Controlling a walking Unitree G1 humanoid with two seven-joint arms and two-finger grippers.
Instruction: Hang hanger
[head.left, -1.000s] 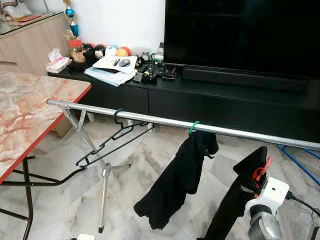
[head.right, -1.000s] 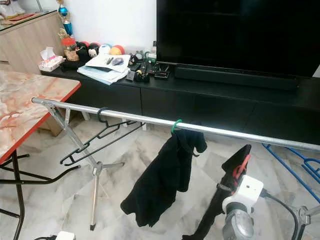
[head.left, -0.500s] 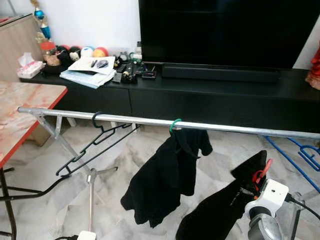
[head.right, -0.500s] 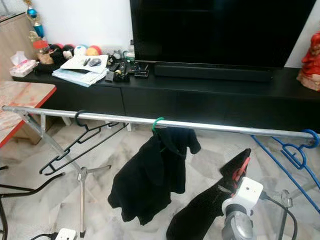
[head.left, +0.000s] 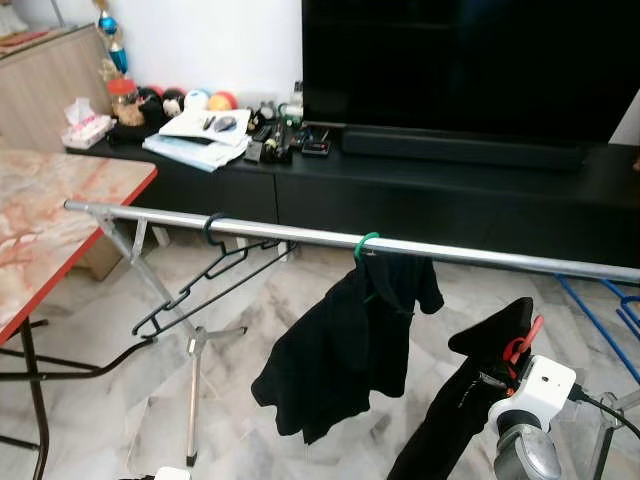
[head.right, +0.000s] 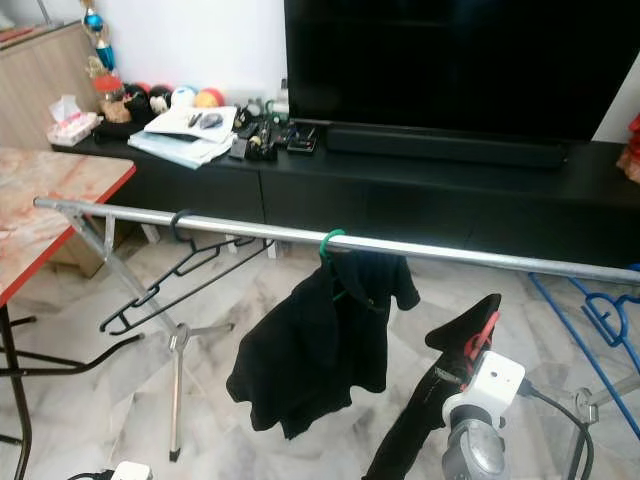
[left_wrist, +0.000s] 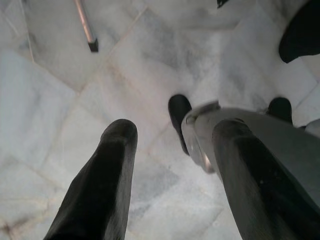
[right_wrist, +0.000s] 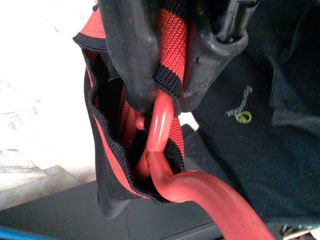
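Observation:
A silver rail (head.left: 300, 236) runs across in front of me on a tripod stand. An empty black hanger (head.left: 200, 285) hangs near its left end. At mid-rail a green hanger (head.left: 364, 243) carries a black garment (head.left: 345, 350). My right gripper (head.left: 515, 352) is low at the right, below the rail and nearer to me, shut on the neck of a red hanger (right_wrist: 160, 125) with a black garment with a red-trimmed collar (head.left: 460, 410) on it. My left gripper (left_wrist: 175, 132) hangs open over the marble floor.
A marble-topped folding table (head.left: 50, 220) stands at the left. Behind the rail are a long black TV console (head.left: 420, 190) with clutter and a large TV (head.left: 470, 60). A blue hanger (head.right: 605, 310) hangs near the rail's right end. The stand's leg (head.left: 192, 400) reaches the floor.
The camera swung right, then partly back left, so the whole scene shifted. The garment in my right gripper swung out to the left and now hangs straighter down.

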